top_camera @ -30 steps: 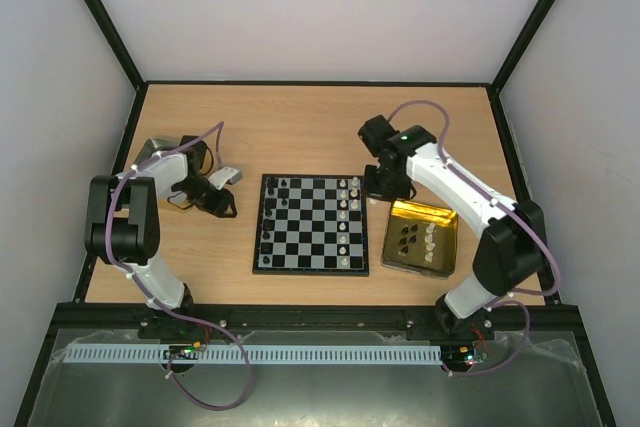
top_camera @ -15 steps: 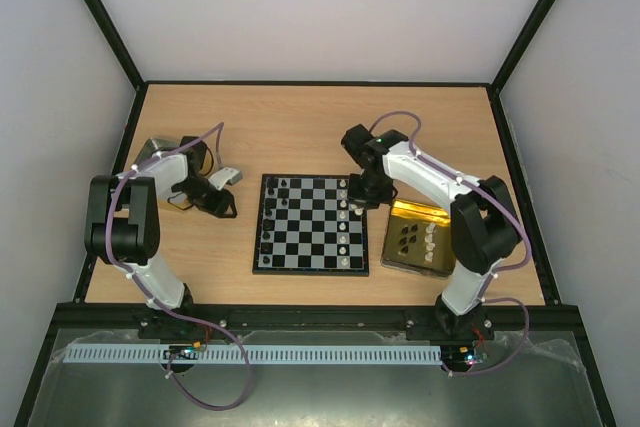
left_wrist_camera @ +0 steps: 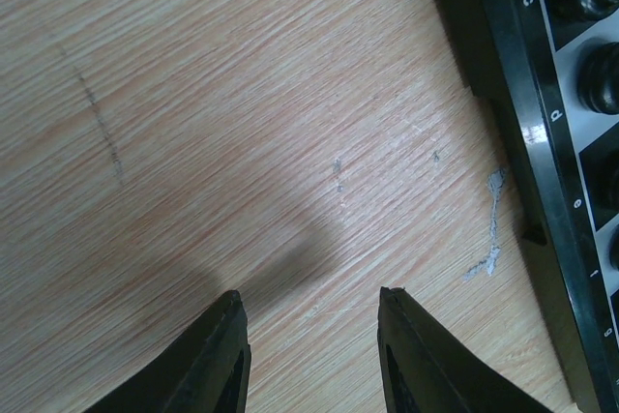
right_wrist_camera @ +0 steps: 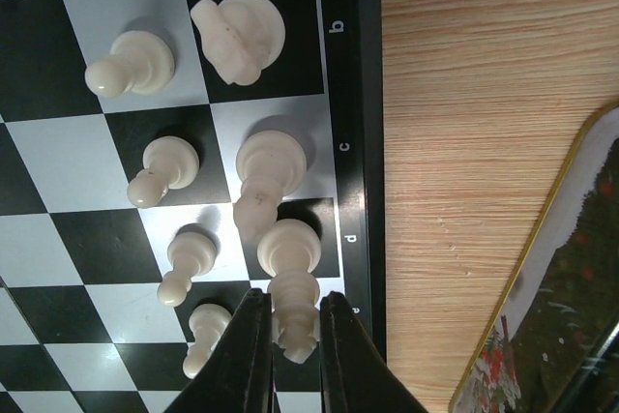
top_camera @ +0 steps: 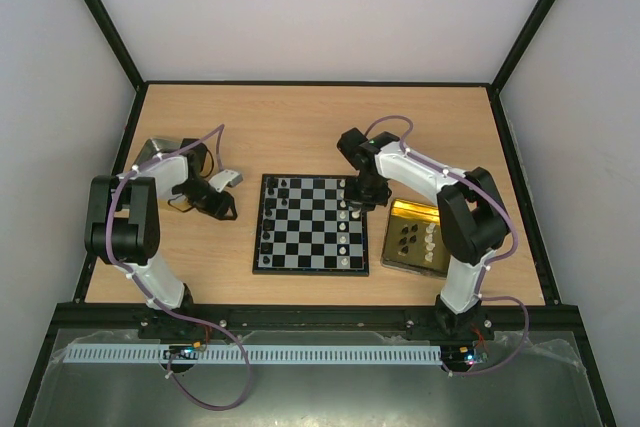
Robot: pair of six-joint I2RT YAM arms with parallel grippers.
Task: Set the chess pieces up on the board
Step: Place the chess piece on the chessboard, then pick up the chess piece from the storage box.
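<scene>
- Top view: the board (top_camera: 310, 239) lies flat in the middle of the table (top_camera: 300, 127). Black pieces (top_camera: 270, 209) line its left edge and cream pieces (top_camera: 346, 222) its right edge.
- The right gripper (top_camera: 357, 203) is down over the far half of the board's right edge. Just beside it lies the gold tin (top_camera: 394, 247), which holds a few dark and pale pieces.
- The left gripper (top_camera: 222, 207) sits low over the wood just left of the board, near a silver tin (top_camera: 158, 152).
- Left wrist view: the left fingers (left_wrist_camera: 218, 365) stand parted with only bare wood between them, so nothing is held.
- The board's black rim runs down the right side, lettered c, d and e. Dark pieces stand on the squares beyond it.
- Right wrist view: the right fingers (right_wrist_camera: 242, 355) are pinched tight on the head of a tall cream piece (right_wrist_camera: 288, 258). It stands on the edge square by the letter d.
- On the next edge square, by c, stands another tall cream figure (right_wrist_camera: 266, 171), and by b a knight (right_wrist_camera: 237, 36).
- Cream pawns (right_wrist_camera: 160, 166) stand one row further in.
- The tin shows at the lower right, with a strip of wood between it and the board.
</scene>
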